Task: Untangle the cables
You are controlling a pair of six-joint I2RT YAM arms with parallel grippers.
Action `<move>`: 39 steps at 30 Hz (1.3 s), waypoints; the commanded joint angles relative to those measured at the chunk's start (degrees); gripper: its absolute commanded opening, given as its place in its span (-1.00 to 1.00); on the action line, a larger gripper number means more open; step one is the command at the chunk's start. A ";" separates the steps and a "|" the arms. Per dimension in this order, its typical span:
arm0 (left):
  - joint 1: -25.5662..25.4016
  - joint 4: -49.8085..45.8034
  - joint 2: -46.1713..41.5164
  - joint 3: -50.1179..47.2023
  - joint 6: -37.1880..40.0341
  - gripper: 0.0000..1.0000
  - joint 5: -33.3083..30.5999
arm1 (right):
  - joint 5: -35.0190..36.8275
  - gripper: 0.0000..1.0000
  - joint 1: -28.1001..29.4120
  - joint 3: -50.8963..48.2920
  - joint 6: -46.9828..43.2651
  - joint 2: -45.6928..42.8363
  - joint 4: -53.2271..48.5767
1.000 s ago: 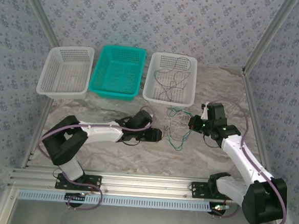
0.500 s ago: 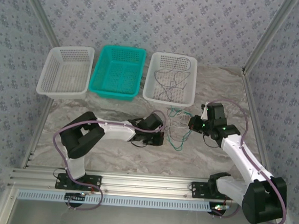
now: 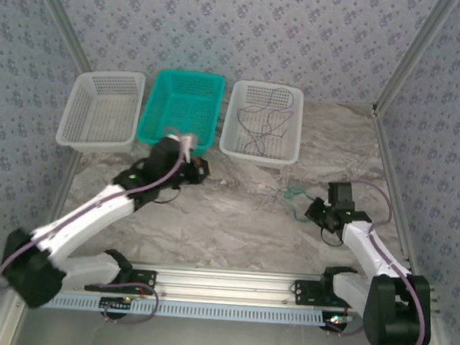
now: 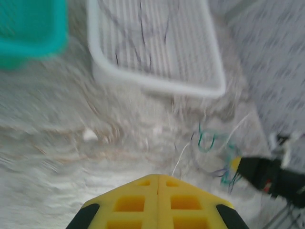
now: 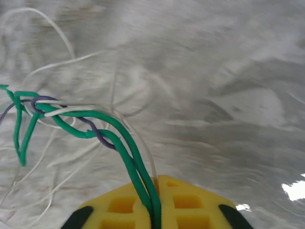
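Note:
The cables (image 3: 292,194) form a small tangle of green, white and purple wires on the marble table, right of centre. My right gripper (image 3: 314,211) is at the tangle's near right edge. In the right wrist view its yellow pads (image 5: 159,180) are shut on two green cable strands (image 5: 121,143), with a clear white strand beside them. My left gripper (image 3: 197,169) hangs near the teal basket, well left of the tangle. Its pads (image 4: 158,175) are pressed together, and a thin white cable (image 4: 181,160) runs from their tip toward the tangle (image 4: 209,140).
Three baskets line the far side: a white one (image 3: 94,142), a teal one (image 3: 151,108), and a white one (image 3: 230,145) holding loose dark cables. Patterned walls and metal posts close in the table on both sides. The rail with both arm bases runs along the near edge.
My left gripper has shut at the tangle and swung back left toward the teal basket. The right gripper has pulled nearer and to the right, dragging the tangle with it.

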 commanded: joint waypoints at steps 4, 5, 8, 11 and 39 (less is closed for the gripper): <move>3.19 -6.49 -4.74 3.28 3.30 -1.00 0.06 | 1.49 0.01 2.56 4.99 -3.95 0.58 -3.34; 2.83 -5.29 -4.59 2.94 2.98 -1.00 1.05 | 0.49 0.08 3.02 6.82 -5.10 -0.03 -4.81; 1.22 -3.64 -3.79 2.42 3.55 -1.00 1.48 | -1.34 0.22 6.01 11.91 -7.55 -4.20 -6.84; -0.86 -3.85 -1.50 2.87 5.22 -1.00 1.43 | 0.59 0.38 11.83 15.84 -9.62 -8.24 -6.23; -8.08 -5.01 -1.62 -2.63 7.74 -0.37 -8.68 | 13.02 0.14 42.61 43.22 -53.55 44.07 -19.03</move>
